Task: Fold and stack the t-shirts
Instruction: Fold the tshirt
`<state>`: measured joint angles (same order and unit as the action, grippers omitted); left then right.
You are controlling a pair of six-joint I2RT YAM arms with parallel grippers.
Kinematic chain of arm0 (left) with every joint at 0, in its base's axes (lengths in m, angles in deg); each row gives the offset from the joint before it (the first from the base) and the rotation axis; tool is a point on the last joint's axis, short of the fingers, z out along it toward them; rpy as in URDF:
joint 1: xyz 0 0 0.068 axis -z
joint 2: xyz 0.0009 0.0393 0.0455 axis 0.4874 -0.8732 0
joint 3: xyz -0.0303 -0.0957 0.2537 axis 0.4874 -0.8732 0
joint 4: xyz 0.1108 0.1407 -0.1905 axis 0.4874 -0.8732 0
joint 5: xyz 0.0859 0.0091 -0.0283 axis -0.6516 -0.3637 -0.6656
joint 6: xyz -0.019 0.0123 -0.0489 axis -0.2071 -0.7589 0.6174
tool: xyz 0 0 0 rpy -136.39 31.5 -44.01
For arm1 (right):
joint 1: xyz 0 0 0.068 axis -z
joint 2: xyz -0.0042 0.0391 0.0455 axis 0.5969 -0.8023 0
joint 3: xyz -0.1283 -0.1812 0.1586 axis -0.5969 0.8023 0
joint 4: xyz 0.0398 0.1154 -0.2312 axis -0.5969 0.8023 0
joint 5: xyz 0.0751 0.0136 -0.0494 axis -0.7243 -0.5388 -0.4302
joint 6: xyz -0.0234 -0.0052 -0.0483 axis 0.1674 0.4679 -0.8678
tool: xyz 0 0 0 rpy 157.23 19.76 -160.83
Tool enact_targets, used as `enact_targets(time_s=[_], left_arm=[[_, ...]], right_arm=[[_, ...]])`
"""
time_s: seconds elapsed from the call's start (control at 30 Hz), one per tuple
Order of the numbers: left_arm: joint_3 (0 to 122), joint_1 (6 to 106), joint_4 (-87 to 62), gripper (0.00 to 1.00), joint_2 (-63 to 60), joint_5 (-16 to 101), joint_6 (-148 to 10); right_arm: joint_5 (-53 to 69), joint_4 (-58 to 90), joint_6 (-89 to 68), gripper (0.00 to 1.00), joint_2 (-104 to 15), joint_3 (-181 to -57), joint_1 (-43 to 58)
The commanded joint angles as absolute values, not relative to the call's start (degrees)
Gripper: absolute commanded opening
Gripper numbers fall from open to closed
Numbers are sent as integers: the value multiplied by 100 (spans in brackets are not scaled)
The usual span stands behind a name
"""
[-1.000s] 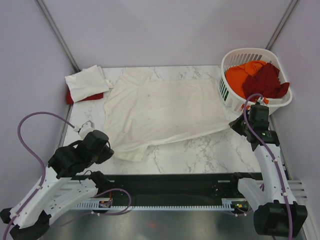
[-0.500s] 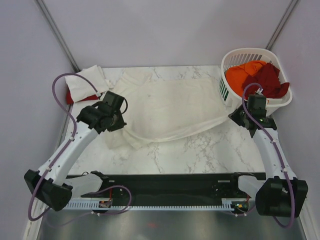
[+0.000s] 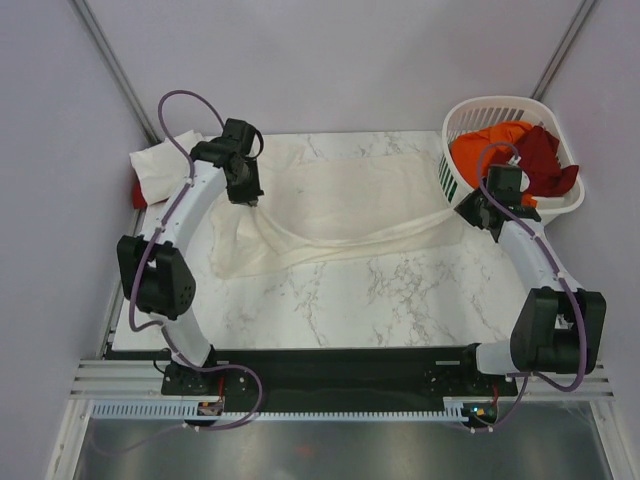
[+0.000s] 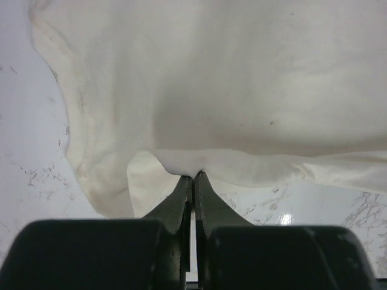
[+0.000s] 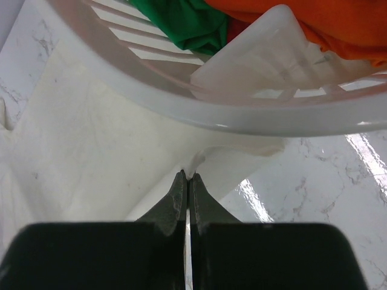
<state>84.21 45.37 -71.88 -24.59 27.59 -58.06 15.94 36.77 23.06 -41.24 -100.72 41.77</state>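
A cream t-shirt (image 3: 330,205) lies spread across the marble table, its near edge lifted and folded toward the back. My left gripper (image 3: 250,197) is shut on the shirt's left edge; the pinched fabric (image 4: 193,163) shows in the left wrist view. My right gripper (image 3: 470,212) is shut on the shirt's right edge beside the basket, with fabric (image 5: 199,160) between its closed tips (image 5: 187,176). A folded white shirt (image 3: 165,165) lies on a red one (image 3: 137,192) at the back left.
A white laundry basket (image 3: 455,185) at the back right holds orange (image 3: 480,150), dark red (image 3: 535,160) and green (image 5: 187,21) garments. Its rim (image 5: 242,112) is just above my right gripper. Grey walls enclose the table on three sides.
My left gripper has carried the shirt's near left corner from the front of the table toward the back left, folding it over. My right gripper has moved its edge back toward the basket.
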Motion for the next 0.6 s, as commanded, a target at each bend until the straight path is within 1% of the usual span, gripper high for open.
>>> enact_targets(time_s=[0.0, 0.07, 0.2, 0.37, 0.57], left_arm=[[9125, 4464, -7211, 2, -2837, 3057, -6493], [9398, 4437, -7254, 2, -3179, 2891, -6634], [10346, 4350, -7632, 2, -3786, 2487, -6881], [10779, 4165, -7755, 2, -4155, 2267, -6986], [11472, 4095, -7975, 2, -4832, 1985, -7127]], right_arm=[[1758, 3282, 2482, 0, -4368, -10446, 4192], [1714, 3178, 2535, 0, -4535, -10525, 4192], [1757, 3115, 2614, 0, -4860, -10762, 4174], [1801, 3089, 2693, 0, -5405, -11158, 4008], [2153, 3089, 2641, 0, -6143, -11694, 3709]])
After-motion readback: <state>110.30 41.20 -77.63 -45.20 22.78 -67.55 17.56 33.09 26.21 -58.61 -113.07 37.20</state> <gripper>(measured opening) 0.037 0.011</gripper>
